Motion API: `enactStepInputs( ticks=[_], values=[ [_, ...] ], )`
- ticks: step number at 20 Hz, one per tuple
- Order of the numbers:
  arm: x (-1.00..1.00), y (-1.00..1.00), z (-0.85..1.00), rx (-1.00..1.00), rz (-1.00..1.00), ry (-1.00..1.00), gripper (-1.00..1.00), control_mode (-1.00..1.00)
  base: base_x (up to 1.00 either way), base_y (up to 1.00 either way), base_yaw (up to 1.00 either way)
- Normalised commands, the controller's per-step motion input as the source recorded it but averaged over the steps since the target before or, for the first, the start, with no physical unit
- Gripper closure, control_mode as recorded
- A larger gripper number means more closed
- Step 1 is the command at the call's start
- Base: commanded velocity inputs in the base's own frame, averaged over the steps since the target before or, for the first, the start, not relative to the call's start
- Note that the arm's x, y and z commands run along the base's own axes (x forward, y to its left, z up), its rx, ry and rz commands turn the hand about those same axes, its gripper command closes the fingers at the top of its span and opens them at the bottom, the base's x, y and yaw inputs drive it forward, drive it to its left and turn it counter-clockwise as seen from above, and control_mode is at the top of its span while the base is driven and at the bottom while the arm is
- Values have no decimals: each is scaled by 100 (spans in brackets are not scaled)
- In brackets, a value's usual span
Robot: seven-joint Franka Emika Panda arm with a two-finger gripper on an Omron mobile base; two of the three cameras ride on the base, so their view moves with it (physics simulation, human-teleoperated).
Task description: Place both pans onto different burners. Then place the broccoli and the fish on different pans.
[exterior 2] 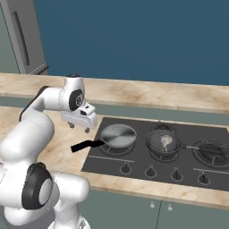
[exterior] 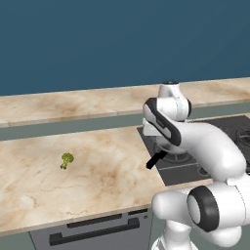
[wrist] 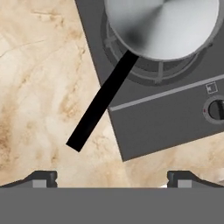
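A shiny silver pan [exterior 2: 118, 135] [wrist: 162, 26] sits on the left burner [wrist: 148, 72] of the dark cooktop [exterior 2: 134, 163]. Its black handle [exterior 2: 85, 145] [wrist: 103, 103] [exterior: 156, 159] sticks out over the counter. A second, darker pan [exterior 2: 164, 142] sits on the middle burner, with a small pale fish [exterior 2: 166, 141] lying in it. The broccoli [exterior: 67, 159] lies on the marble counter, far left of the cooktop. My gripper [exterior 2: 79, 126] [wrist: 113, 179] hangs open and holds nothing. It is above the counter by the cooktop's left edge, over the silver pan's handle.
A free burner [exterior 2: 212, 150] lies at the cooktop's right, crossed by the darker pan's handle. Another burner [exterior 2: 163, 126] is behind the middle one. Knobs [exterior 2: 126, 168] line the cooktop's front edge. A raised back counter [exterior: 73, 105] runs along the blue wall. A grey fridge [exterior 2: 24, 36] stands far left.
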Motion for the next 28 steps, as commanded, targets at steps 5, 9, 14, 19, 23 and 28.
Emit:
enactStepInputs(
  ticks=[5,9,14,19,23,28],
  values=[
    [0,81,0,0,0,7,-100,-100,0,0,0],
    [0,65,0,0,1,4,-100,-100,0,0,0],
    [0,74,0,0,2,6,-100,-100,0,0,0],
    [1,69,0,0,1,8,-100,-100,0,0,0],
    [0,65,0,0,1,9,-100,-100,0,0,0],
    [0,54,0,0,1,5,-100,-100,0,0,0]
  ],
)
